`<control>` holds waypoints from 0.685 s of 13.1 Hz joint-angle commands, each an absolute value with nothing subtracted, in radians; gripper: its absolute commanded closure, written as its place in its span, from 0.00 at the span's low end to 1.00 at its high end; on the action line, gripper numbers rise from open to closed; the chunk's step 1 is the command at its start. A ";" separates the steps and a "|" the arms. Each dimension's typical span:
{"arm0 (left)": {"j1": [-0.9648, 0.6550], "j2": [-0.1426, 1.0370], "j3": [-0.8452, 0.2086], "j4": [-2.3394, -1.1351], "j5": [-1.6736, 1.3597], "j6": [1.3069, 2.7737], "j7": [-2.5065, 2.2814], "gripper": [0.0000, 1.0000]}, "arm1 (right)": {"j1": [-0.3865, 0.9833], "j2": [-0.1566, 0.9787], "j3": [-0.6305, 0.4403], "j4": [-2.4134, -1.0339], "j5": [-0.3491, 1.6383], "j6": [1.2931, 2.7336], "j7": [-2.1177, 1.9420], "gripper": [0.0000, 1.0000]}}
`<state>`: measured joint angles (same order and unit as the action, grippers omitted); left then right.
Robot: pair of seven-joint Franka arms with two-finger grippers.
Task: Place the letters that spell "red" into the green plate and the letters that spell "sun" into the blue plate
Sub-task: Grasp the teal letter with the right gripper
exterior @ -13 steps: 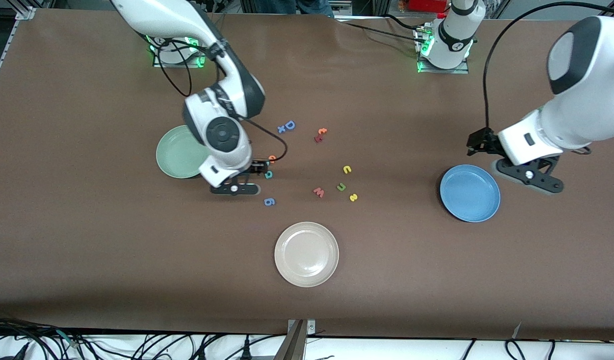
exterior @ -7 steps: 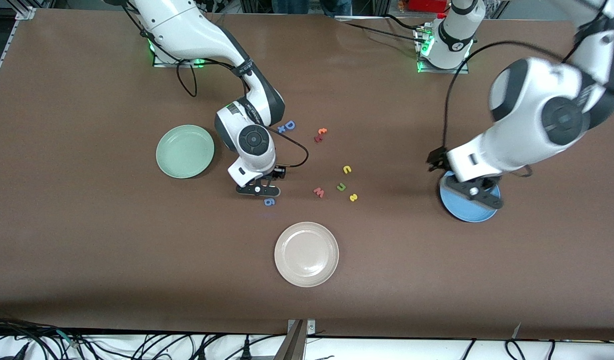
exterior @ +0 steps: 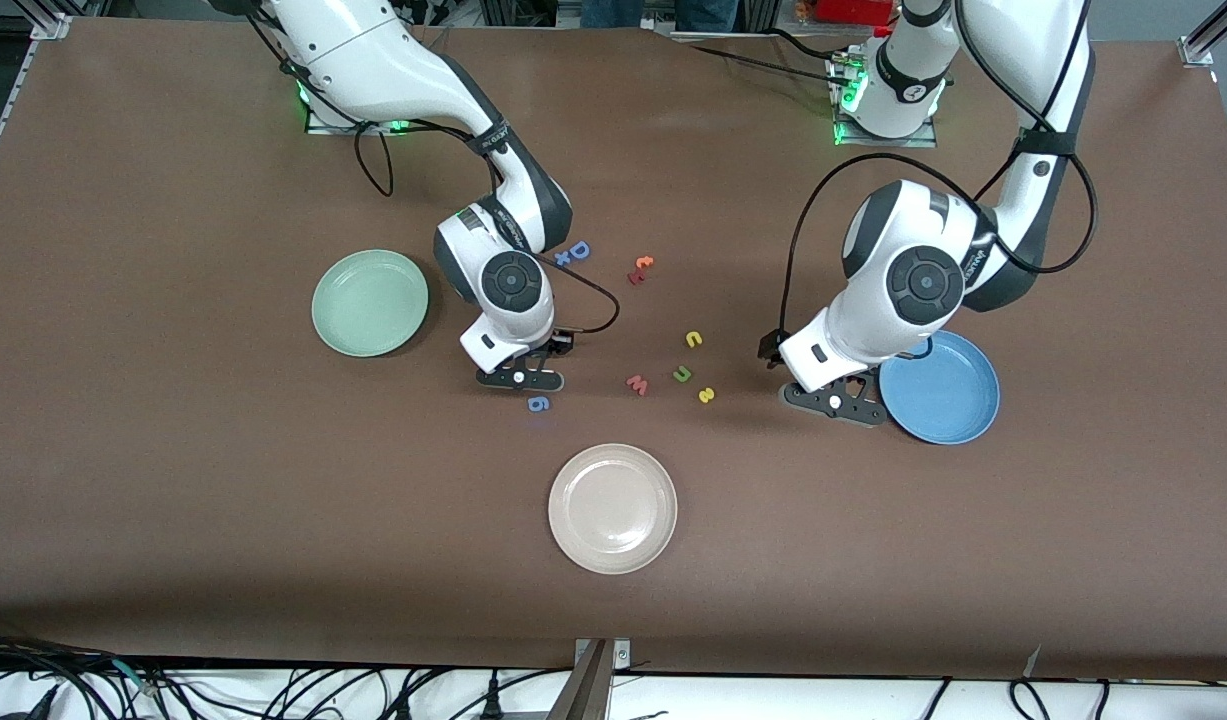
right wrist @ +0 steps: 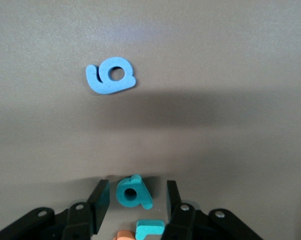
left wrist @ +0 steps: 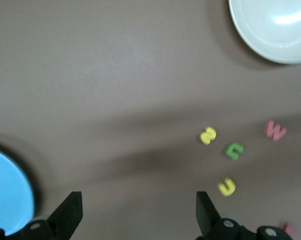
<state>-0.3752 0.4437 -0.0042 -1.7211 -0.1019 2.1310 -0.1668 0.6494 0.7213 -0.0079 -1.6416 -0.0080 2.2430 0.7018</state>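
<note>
Read the table as a dial from the front camera, with twelve at the robots' bases. Nothing is sorted yet: the green plate (exterior: 370,303), at nine o'clock from the scattered letters, is bare, and so is the blue plate (exterior: 948,395) at three o'clock. All six letters lie on the table. Your right gripper (right wrist: 135,192) is low over the teal "d" (right wrist: 133,192), at about three o'clock from the green plate. Its jaws stand apart on either side of that letter, with a sliver of gap each way, so nothing is pinched. The teal "r" (right wrist: 150,227) and orange "e" (right wrist: 123,235) lie just beside the "d", under the gripper body and hidden from the front camera. The blue "g" (exterior: 539,403) at six o'clock from it is not wanted. Your left gripper (exterior: 833,400) is over bare table at nine o'clock from the blue plate, jaws wide apart and empty. The yellow "s" (exterior: 706,395), green "n" (exterior: 682,374) and yellow "u" (exterior: 693,340) sit close together at nine o'clock from it, with the pink "w" (exterior: 637,384) just past them. I judge this the first pick of six, with every placement left to do.
</note>
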 commanded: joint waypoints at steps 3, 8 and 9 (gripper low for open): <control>-0.440 0.543 0.005 -1.712 -0.112 2.252 -0.120 0.00 | 0.649 0.729 0.000 -1.654 0.006 2.263 0.690 0.53; -0.443 0.594 0.006 -1.716 -0.084 2.403 0.340 0.00 | 0.650 0.730 0.003 -1.658 0.006 2.263 0.692 0.65; -0.443 0.603 0.006 -1.721 -0.084 2.443 0.401 0.00 | 0.650 0.730 0.002 -1.658 0.006 2.263 0.692 0.70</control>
<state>-0.4360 0.5840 0.0009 -1.7247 -0.0984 2.3828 0.2919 0.6500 0.7289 -0.0008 -1.6453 -0.0079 2.2493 0.7007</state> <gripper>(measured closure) 0.000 0.634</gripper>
